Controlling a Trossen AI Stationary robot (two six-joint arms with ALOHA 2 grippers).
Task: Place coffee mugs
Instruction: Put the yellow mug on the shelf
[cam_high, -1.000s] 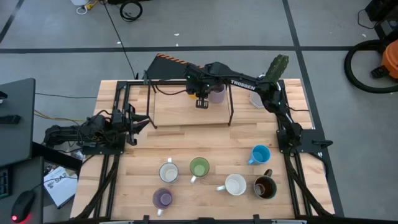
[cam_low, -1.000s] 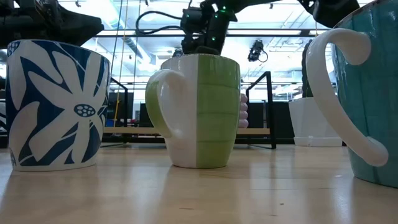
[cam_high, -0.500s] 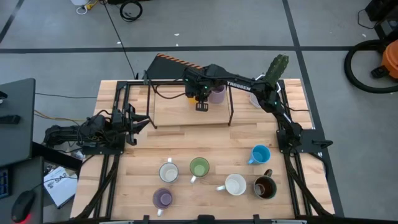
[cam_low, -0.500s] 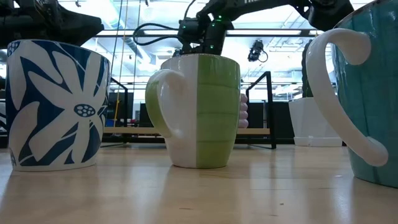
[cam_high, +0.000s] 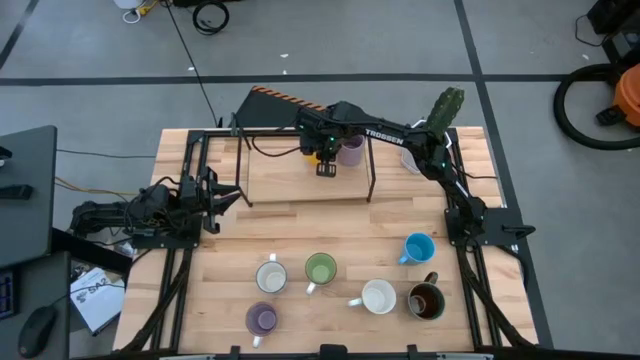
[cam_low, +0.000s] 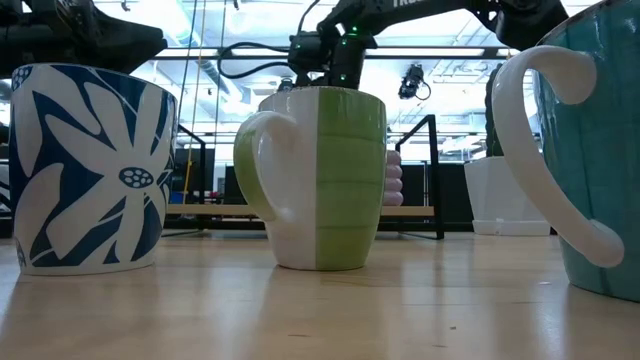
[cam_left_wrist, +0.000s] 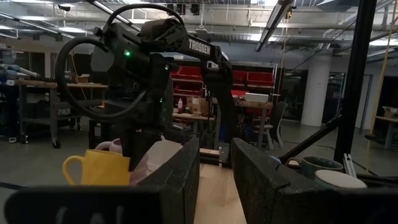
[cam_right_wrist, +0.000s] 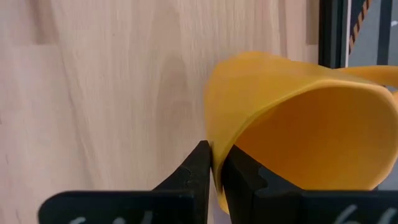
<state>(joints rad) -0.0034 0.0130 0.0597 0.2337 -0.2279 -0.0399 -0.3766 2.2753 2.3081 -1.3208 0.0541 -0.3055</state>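
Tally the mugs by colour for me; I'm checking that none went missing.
Lavender: 2
Orange: 1, its rim in the right gripper
Blue: 1
Green: 1
White: 2
Dark brown: 1
Total: 8

cactus pot (cam_high: 443, 112): back right corner | black rack (cam_high: 372, 180): table rear

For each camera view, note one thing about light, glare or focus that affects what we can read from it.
High view: even light, soft shadows. Low view: bright windows backlight the green mug, leaving the arms as silhouettes. Left wrist view: dim, though the orange mug stands out. Right wrist view: the same mug takes up much of the frame's right half, pinched by the right gripper.
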